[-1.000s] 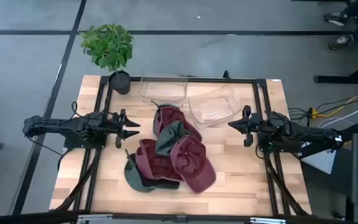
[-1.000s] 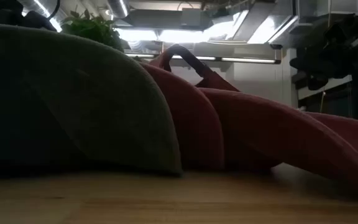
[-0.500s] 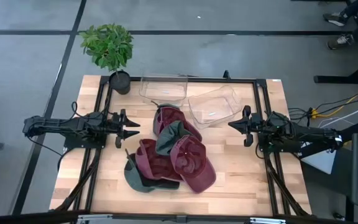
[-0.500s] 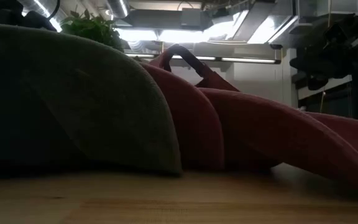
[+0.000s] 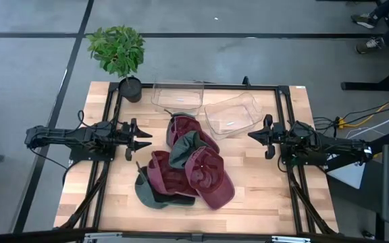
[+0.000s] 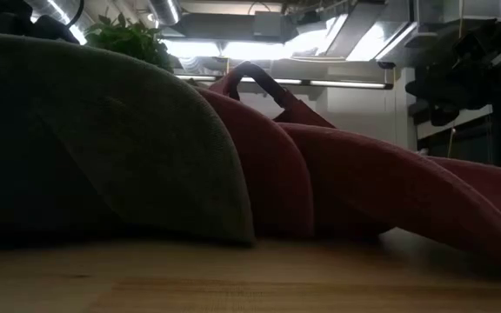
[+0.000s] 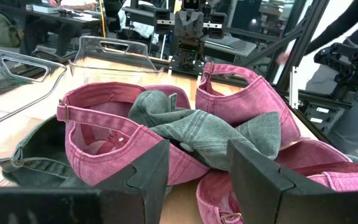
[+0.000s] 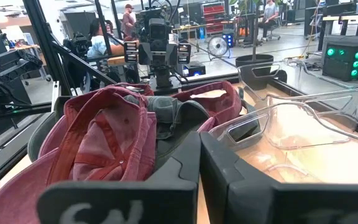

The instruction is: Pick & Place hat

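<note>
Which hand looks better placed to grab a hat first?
Probably the left hand: it is open and sits nearer the hat pile. The right hand, fingers together, sits beside the clear bins.

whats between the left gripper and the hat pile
Bare wooden table only; in the high view nothing sits between the left gripper and the hat pile.

A potted plant (image 5: 119,54) stands at the far left corner of the wooden table (image 5: 262,196). Two clear plastic bins (image 5: 179,96) (image 5: 232,115) sit side by side near the table's far edge, the right one tilted askew. People (image 8: 129,15) are visible in the room beyond, among desks and equipment.
</note>
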You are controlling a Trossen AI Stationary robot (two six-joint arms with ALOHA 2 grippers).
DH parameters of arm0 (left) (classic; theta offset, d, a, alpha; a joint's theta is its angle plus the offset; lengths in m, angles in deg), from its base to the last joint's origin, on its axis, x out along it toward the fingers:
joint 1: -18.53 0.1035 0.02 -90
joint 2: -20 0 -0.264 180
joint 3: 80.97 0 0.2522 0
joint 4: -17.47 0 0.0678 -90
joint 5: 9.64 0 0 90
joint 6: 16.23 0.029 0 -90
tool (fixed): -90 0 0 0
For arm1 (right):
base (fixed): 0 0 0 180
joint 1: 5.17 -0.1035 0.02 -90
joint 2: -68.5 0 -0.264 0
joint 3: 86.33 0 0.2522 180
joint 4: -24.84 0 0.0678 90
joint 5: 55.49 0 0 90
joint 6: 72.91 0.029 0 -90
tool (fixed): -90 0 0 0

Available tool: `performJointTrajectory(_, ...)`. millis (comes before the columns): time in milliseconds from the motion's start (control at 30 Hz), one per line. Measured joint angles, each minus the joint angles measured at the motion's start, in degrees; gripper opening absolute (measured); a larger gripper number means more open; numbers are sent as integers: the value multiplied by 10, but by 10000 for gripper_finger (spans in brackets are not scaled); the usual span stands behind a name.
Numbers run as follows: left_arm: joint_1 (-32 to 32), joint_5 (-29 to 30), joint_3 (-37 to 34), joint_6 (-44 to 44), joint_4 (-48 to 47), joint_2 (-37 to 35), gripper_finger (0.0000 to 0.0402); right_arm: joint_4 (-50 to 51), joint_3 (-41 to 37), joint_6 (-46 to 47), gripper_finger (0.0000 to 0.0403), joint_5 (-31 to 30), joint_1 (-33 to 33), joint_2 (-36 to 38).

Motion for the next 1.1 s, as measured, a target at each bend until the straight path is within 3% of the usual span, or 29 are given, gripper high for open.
performJointTrajectory(433,0,0,0,0,0,0,157,7,26,0,8,0,-1,-6)
performJointTrajectory(600,0,0,0,0,0,0,157,32,141,0,8,0,-2,-45)
performJointTrajectory(733,0,0,0,0,0,0,157,124,268,0,8,0,-2,-108)
performJointTrajectory(967,0,0,0,0,0,0,157,302,483,0,8,0,-2,-286)
performJointTrajectory(1100,0,0,0,0,0,0,157,334,570,0,8,0,-2,-396)
